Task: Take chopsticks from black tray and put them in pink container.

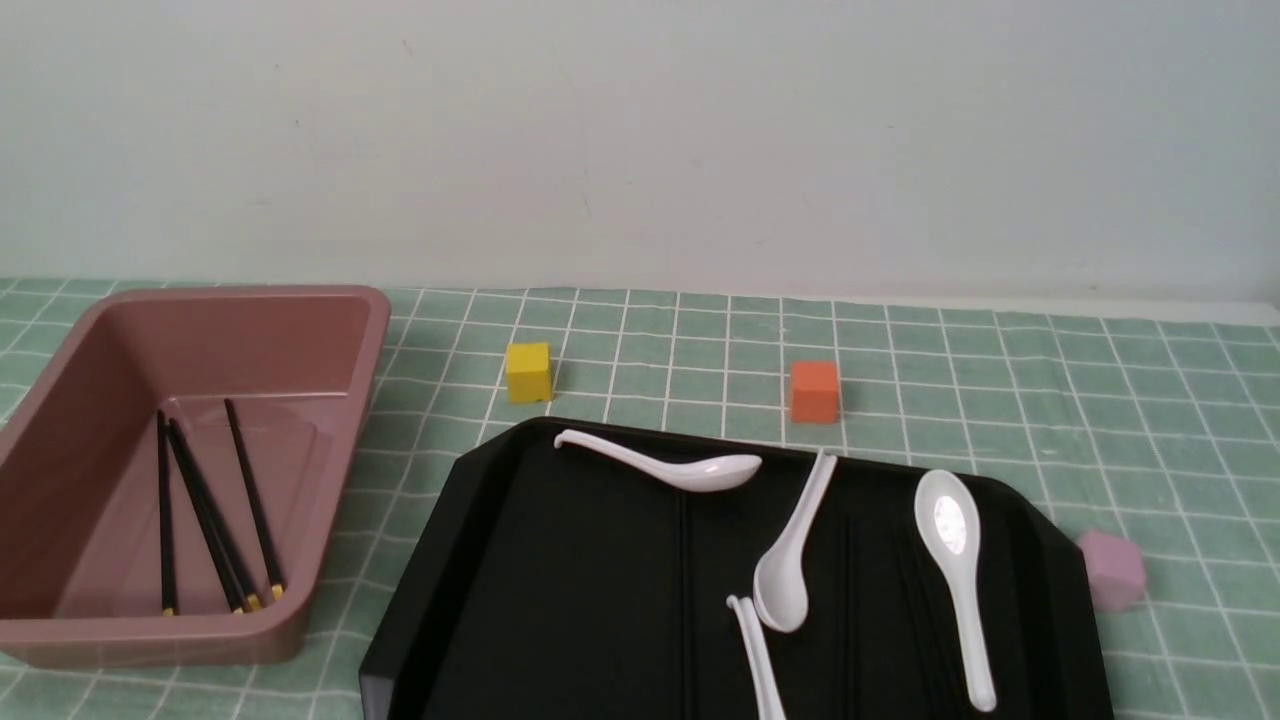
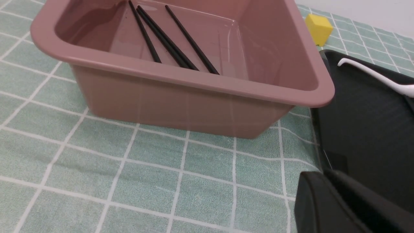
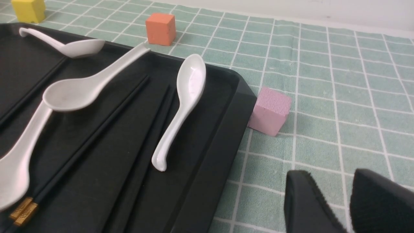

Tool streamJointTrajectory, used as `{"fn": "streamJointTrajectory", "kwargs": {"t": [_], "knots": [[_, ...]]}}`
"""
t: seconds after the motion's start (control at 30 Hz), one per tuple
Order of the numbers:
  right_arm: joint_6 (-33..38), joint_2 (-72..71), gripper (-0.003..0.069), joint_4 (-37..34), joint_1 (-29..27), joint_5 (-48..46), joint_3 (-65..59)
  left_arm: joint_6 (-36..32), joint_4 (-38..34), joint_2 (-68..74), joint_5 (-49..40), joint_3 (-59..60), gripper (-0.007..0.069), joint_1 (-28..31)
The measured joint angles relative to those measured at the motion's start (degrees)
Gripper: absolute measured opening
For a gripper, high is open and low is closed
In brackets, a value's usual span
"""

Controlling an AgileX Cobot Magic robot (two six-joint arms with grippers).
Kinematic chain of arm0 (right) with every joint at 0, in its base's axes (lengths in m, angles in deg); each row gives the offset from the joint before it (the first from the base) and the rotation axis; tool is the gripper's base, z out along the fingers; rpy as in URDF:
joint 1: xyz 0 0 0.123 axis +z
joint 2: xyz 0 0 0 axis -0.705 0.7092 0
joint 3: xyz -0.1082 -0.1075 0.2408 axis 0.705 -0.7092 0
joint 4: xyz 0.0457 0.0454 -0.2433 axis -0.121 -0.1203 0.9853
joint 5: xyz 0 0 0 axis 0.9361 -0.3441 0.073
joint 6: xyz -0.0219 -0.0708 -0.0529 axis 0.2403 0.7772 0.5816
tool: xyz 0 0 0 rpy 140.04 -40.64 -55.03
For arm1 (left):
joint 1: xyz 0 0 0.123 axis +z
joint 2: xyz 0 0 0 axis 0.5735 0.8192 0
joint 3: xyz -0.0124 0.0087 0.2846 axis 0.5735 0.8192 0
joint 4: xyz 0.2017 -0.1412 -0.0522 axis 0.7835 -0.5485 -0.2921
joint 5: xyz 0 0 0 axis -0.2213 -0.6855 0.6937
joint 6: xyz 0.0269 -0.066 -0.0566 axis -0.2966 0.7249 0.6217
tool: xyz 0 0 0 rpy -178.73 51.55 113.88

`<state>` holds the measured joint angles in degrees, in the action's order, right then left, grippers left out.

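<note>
1. Right gripper (image 3: 351, 200) is seen empty, fingers slightly parted, over cloth beside the black tray (image 3: 226, 129); left gripper (image 2: 326, 181) is empty too, fingers nearly closed.
2. Chopsticks (image 3: 90, 142): several thin black ones, gold-tipped, lying among the spoons (image 3: 181, 106) in the tray.
3. More chopsticks (image 1: 210, 510), probably four, are seen in the pink container (image 1: 340, 320).

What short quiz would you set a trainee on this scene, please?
1. True or false: the pink container is empty.
2. Which cube sits closest to the black tray? A yellow cube, B orange cube, C pink cube.
3. Fill in: ___ white spoons lie in the black tray.

Key: 1 false, it holds chopsticks. 2 C. 3 four.
</note>
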<state>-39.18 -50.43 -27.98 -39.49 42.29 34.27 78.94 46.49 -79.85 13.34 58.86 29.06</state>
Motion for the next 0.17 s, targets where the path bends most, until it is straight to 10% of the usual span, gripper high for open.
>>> {"fn": "streamJointTrajectory", "kwargs": {"t": [0.17], "knots": [[0.0,0.0,0.0240,0.0,0.0,0.0,0.0,0.0,0.0,0.0,0.0,0.0,0.0040,0.0]]}}
